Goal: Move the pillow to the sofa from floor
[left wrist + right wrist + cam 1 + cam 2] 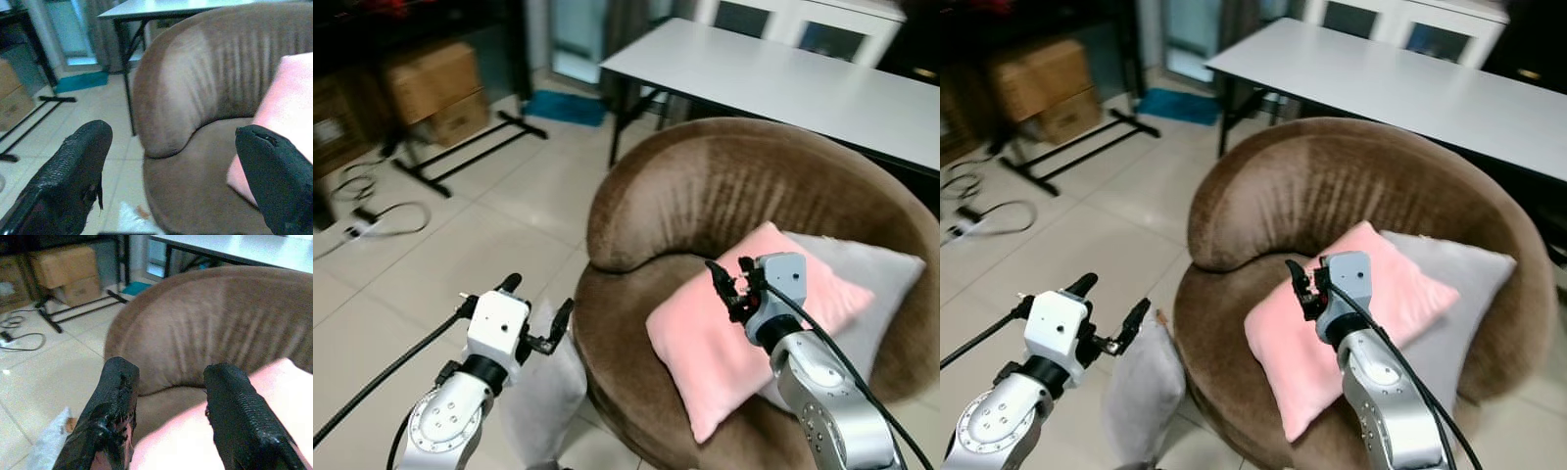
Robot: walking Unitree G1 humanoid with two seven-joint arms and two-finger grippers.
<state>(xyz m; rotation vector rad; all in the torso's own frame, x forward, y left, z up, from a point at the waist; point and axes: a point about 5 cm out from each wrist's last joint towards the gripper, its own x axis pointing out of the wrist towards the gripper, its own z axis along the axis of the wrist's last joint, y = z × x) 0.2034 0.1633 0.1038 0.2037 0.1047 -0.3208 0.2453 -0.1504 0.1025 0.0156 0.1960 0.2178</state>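
A round, velvety brown sofa (744, 196) with a high curved back fills the right of the scene. On its seat lies a soft pink pillow (705, 352), square and slightly puffed, overlapping a grey pillow (881, 284) behind it on the right. A second grey pillow (1141, 387), matte and rounded, stands on the floor (460, 255) against the sofa's near left edge, its lower part cut off by the frame.

The right gripper (726, 284) hangs over the pink pillow with its ribbed black fingers (239, 416) spread and nothing between them. The left gripper (536, 313) hovers well above the floor pillow, fingers wide apart and empty.

The floor is pale glossy tile. Far left are cardboard boxes (435, 88), a black metal stand (470, 147) and loose cables (372, 215); behind the sofa stands a long white table (783, 73).
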